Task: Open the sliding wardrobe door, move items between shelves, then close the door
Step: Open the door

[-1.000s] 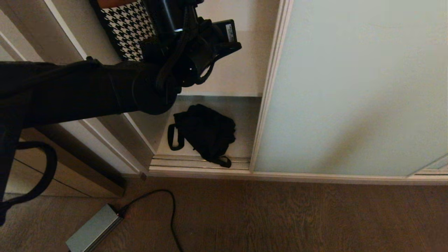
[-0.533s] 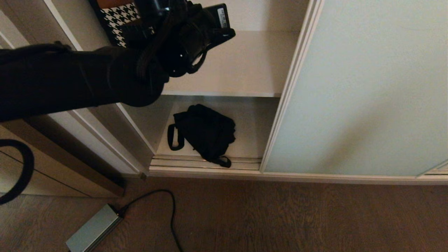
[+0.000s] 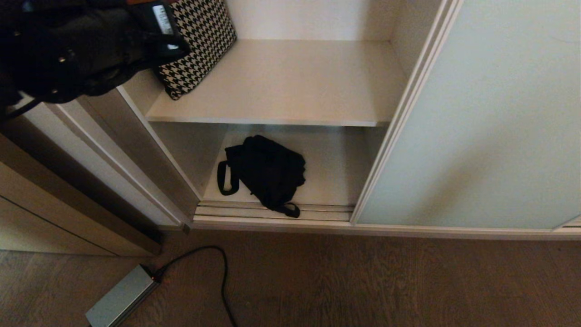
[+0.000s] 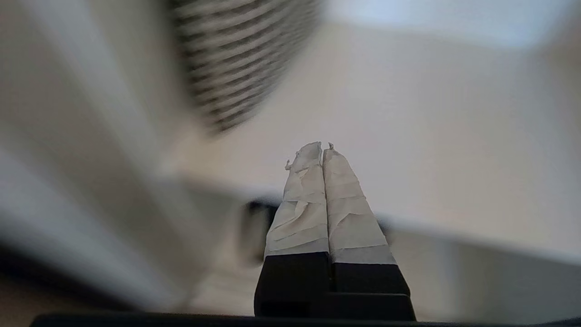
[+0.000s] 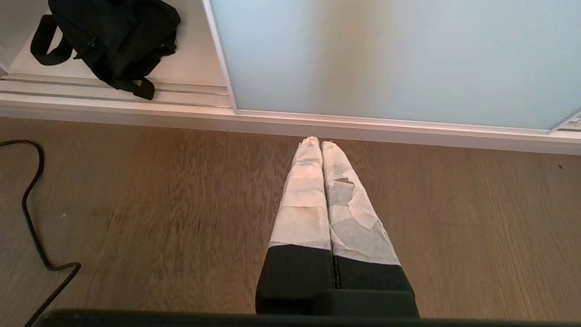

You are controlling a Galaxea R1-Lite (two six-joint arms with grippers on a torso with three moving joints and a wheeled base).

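Sliding wardrobe door (image 3: 490, 113): stands further toward the right than a second ago, its cream edge still covering the upper shelf's (image 3: 290, 86) front right end; opening wider, both shelves exposed.

Left arm: a second ago stretched across the middle of the opening, now drawn back to the upper left corner of the head view, beside the wardrobe's left wall.

Left hand (image 4: 317, 150): taped fingers pressed together, nothing between them, touching nothing; tips point over the upper shelf, which is blurred in its wrist view.

Houndstooth cushion (image 3: 197, 43): on the upper shelf, back left corner, leaning against the left wall; place unchanged.

Black drawstring bag (image 3: 265, 170): on the lower shelf (image 3: 331, 177), at its front edge, one loop overlapping the floor track (image 3: 254, 211); place unchanged.

Right hand (image 5: 320, 150): fingers pressed together, empty, hanging over the wood floor (image 5: 159, 204) just before the door's bottom rail.

Grey power brick (image 3: 120, 299): on the floor with its black cable (image 3: 220, 272)
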